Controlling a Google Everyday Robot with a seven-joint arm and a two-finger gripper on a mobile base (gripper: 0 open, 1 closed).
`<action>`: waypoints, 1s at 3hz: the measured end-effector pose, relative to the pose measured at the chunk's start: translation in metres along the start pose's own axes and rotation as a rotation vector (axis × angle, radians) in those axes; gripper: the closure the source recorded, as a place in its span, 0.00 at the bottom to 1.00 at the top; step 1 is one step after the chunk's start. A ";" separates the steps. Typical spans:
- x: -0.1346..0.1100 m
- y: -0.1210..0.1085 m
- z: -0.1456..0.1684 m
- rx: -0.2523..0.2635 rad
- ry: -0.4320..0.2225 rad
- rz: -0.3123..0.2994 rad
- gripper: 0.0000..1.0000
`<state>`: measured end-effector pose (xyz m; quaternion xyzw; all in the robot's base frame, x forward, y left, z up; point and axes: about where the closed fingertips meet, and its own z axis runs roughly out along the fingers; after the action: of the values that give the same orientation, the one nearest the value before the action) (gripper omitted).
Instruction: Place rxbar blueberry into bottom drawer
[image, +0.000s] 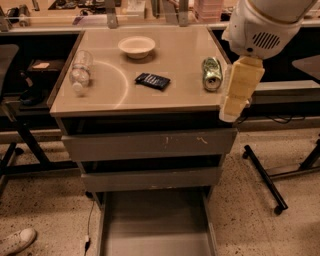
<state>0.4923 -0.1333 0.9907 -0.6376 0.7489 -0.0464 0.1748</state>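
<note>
The rxbar blueberry (152, 80), a flat dark navy wrapper, lies near the middle of the tan cabinet top (175, 97). The bottom drawer (157, 227) is pulled out toward me at the foot of the cabinet, and its grey floor is bare. My gripper (231, 111), cream-coloured, hangs down from the white arm head (262, 25) at the cabinet's right front corner. It is to the right of the bar, apart from it, just past the green can.
A crushed green can (212, 73) lies at the top's right edge, close to the gripper. A clear plastic bottle (80, 71) lies at the left and a cream bowl (136, 47) at the back. Two upper grey drawers (150, 145) are shut. Black wheeled legs (265, 180) stand right, a shoe (15, 241) bottom left.
</note>
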 end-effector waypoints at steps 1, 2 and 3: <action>-0.024 -0.024 0.020 0.019 -0.026 0.001 0.00; -0.058 -0.057 0.043 0.022 -0.041 -0.011 0.00; -0.058 -0.057 0.043 0.022 -0.041 -0.011 0.00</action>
<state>0.5665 -0.0812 0.9792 -0.6405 0.7411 -0.0424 0.1969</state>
